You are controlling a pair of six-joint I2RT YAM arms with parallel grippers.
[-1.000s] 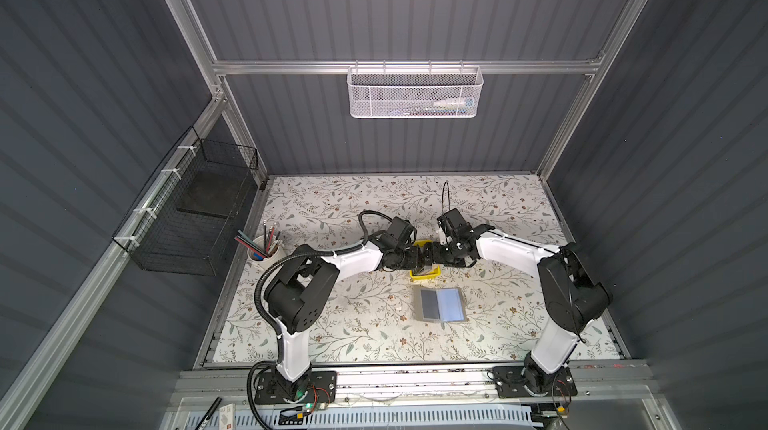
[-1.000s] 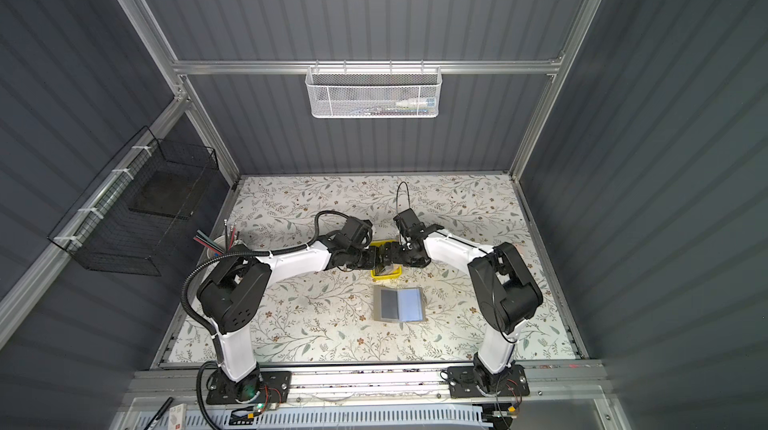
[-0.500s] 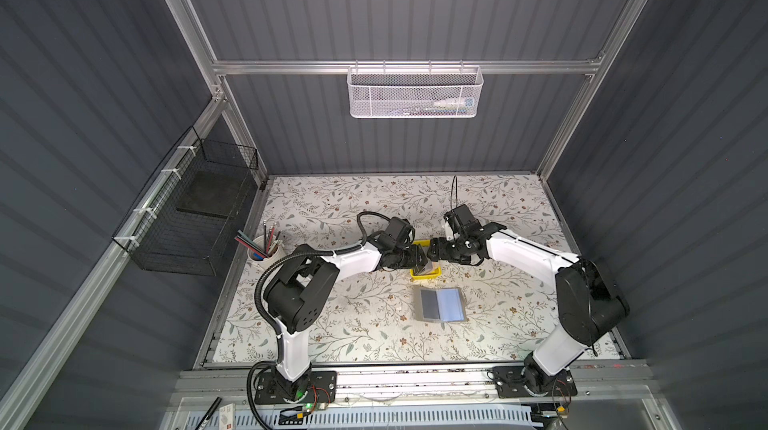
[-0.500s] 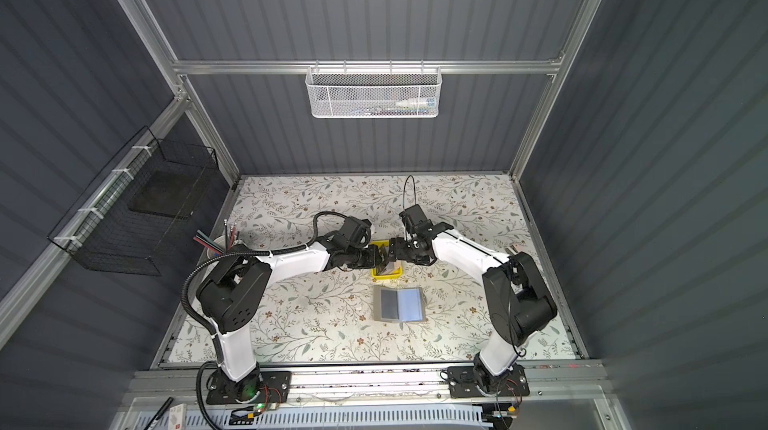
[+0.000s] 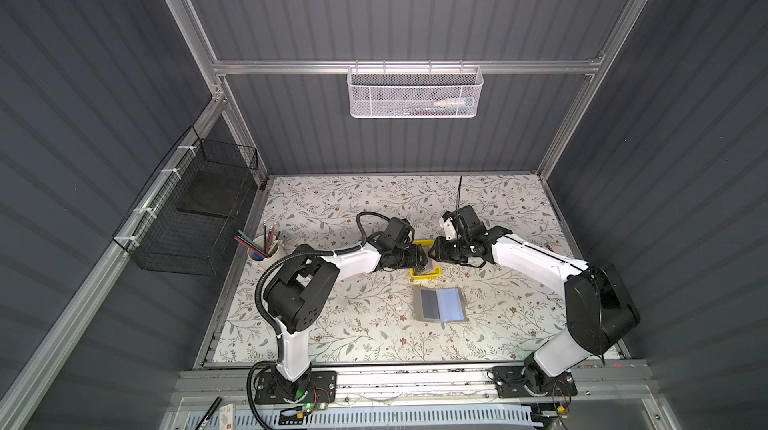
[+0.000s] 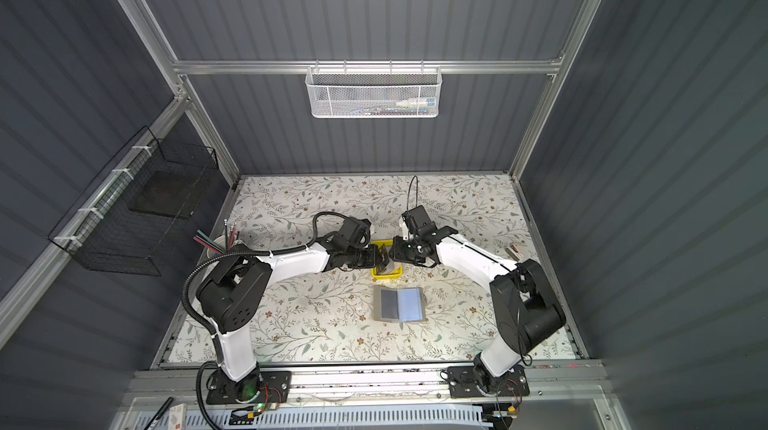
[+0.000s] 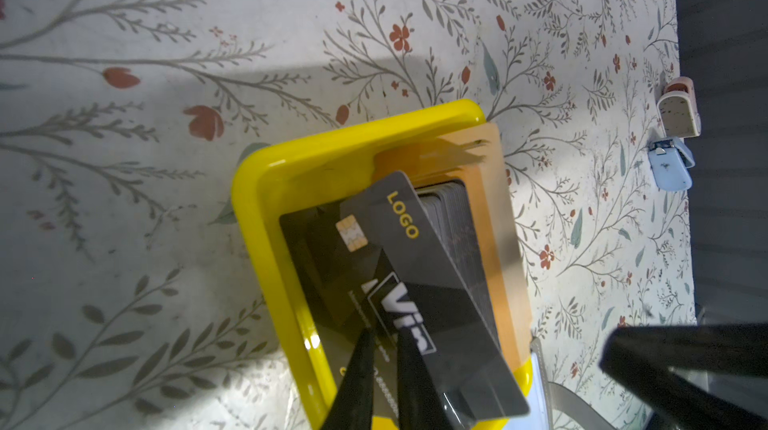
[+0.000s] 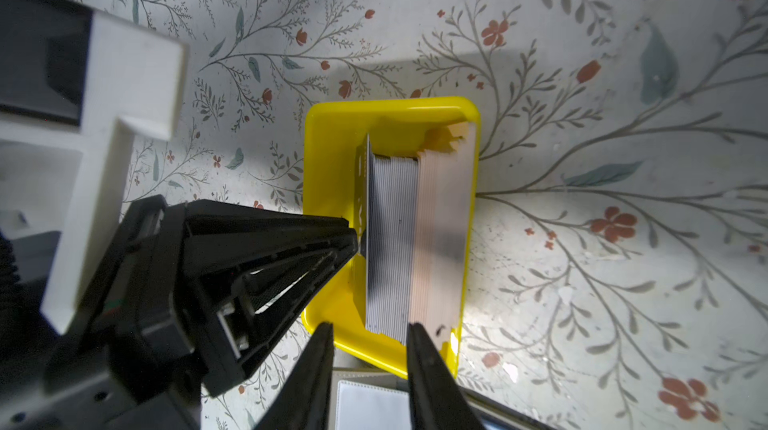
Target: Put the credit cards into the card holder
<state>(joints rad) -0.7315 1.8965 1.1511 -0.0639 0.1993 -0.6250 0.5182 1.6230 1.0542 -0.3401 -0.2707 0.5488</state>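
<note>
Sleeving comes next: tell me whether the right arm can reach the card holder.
Probably yes. The card holder lies open, uncovered, beside the yellow tray. The right claw hangs open over the tray, right next to it; the left claw, nearly closed at the face of a black card, is no obstacle.

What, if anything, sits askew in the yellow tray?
One black VIP card leans away from the upright stack in the yellow tray, with the left gripper's fingertips at its face. The other cards stand packed on edge; nothing looks spilled or damaged.
</note>
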